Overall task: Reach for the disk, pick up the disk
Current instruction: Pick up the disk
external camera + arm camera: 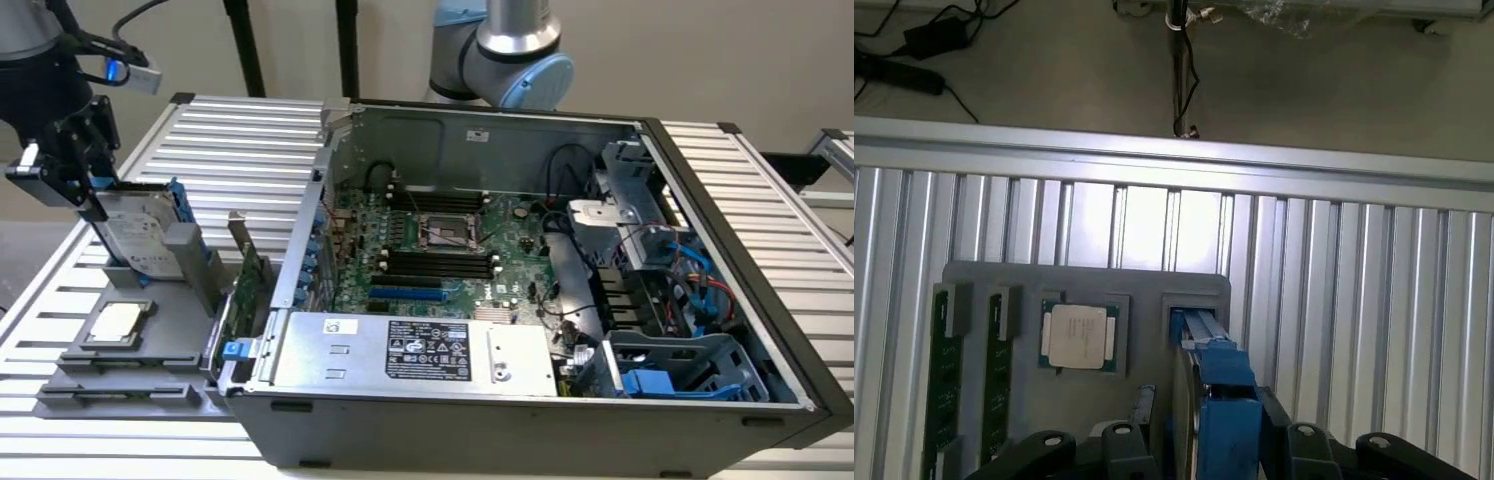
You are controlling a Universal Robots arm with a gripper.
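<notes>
The disk (138, 232) stands on edge in a grey holder (187, 262) at the exterior view's left, its white label and blue rails showing. My gripper (91, 200) has come down over its top edge. In the wrist view the disk (1219, 385) appears edge-on, its blue rail running from the holder slot (1189, 312) toward the camera, and my gripper (1209, 415) straddles it. One finger (1144, 405) stands a small gap off one face, while the other finger (1272, 415) lies close against the opposite face. The gripper is open around the disk, whose lower end still sits in the slot.
A square silver chip (118, 323) (1079, 335) lies in a grey tray beside the holder, with memory sticks (944, 385) past it. The open computer case (747, 300) fills the table's middle, a silver box with a black label (414, 350) inside. A second arm (514, 50) stands behind.
</notes>
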